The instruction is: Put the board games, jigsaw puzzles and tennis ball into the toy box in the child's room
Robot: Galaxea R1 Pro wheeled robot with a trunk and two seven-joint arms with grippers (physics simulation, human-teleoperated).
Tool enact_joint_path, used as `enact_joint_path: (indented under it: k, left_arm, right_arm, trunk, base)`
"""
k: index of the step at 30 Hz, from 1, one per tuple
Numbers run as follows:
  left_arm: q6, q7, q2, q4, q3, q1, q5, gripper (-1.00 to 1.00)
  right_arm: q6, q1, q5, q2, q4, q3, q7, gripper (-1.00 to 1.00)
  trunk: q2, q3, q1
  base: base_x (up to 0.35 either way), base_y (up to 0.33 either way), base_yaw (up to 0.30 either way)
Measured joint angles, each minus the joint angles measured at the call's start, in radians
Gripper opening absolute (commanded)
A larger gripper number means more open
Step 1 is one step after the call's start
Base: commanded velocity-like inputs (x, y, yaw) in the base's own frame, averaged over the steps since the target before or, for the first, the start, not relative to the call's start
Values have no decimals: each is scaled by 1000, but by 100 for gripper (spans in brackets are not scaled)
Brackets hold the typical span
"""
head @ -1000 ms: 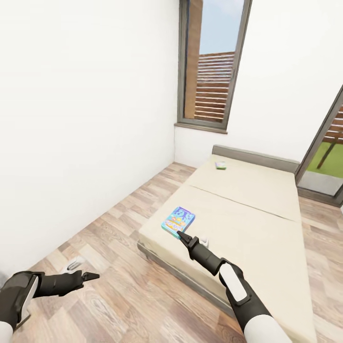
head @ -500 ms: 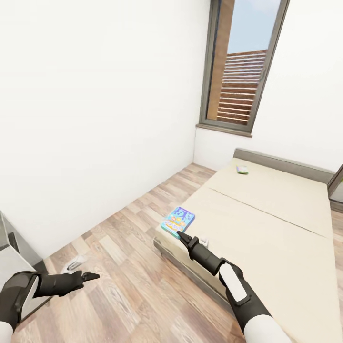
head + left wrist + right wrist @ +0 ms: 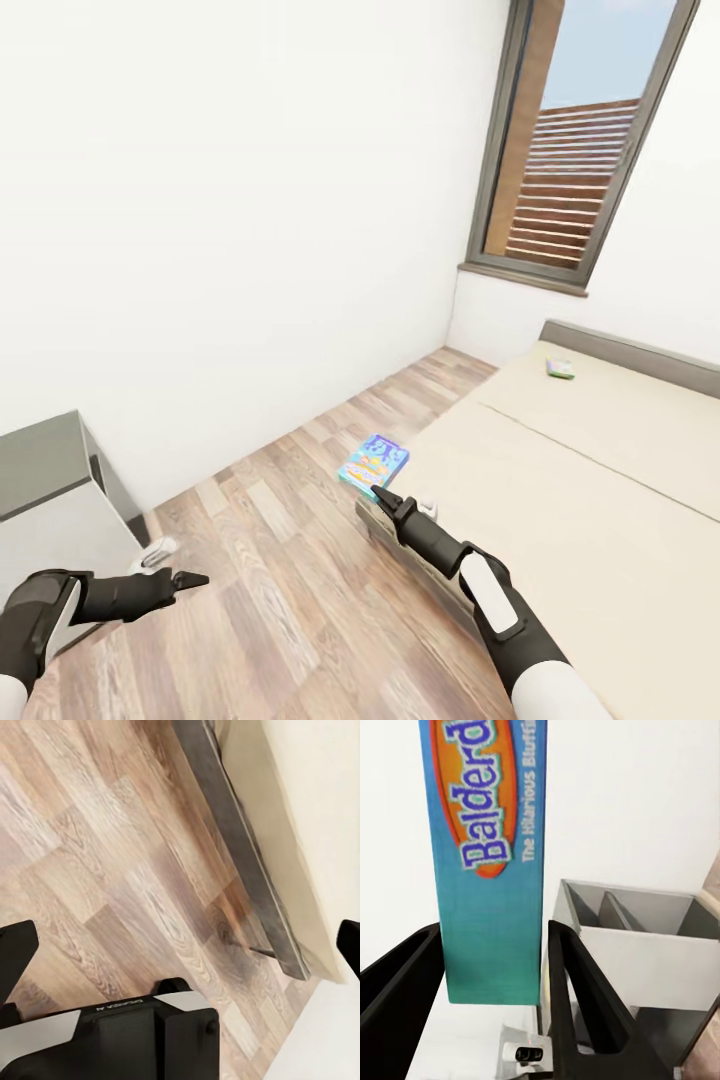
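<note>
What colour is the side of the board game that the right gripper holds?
The board game is teal-blue with an orange oval bearing white-outlined purple-blue lettering, clearest in the right wrist view.

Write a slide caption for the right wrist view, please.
Right gripper clamps a blue board game edge-on, a white wall behind.

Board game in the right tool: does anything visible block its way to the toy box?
Cannot say: the toy box is out of frame. The right tool holds the board game over open wooden floor, beside the bed.
</note>
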Motion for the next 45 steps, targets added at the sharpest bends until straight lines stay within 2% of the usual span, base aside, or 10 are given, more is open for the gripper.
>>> enact_joint_path:
  k: [18, 23, 34, 41, 45]
  left_arm:
    - [-47, 0, -1, 0, 1, 0, -3, 100]
    - [-47, 1, -2, 0, 1, 0, -3, 100]
    - [-49, 2, -2, 0, -30, 0, -3, 100]
    - [-51, 1, -3, 0, -32, 0, -2, 100]
    - [-84, 1, -6, 1, -40, 0, -3, 100]
  right_arm:
    - [-3, 0, 0, 1, 2, 0, -1, -100]
    - [-31, 0, -1, 1, 1, 0, 0, -100]
    - [-41, 0, -1, 1, 2, 1, 8, -100]
    - [-40, 0, -4, 1, 1, 1, 11, -100]
    - [-41, 0, -4, 1, 1, 1, 11, -100]
  trunk:
    - [0, 0, 0]
    - [0, 0, 0]
    - [0, 0, 0]
    - [0, 0, 0]
    - [0, 0, 0]
  base:
    - [0, 0, 290]
    - [0, 0, 290]
    - [0, 0, 282]
    - [0, 0, 68]
    - [17, -35, 6]
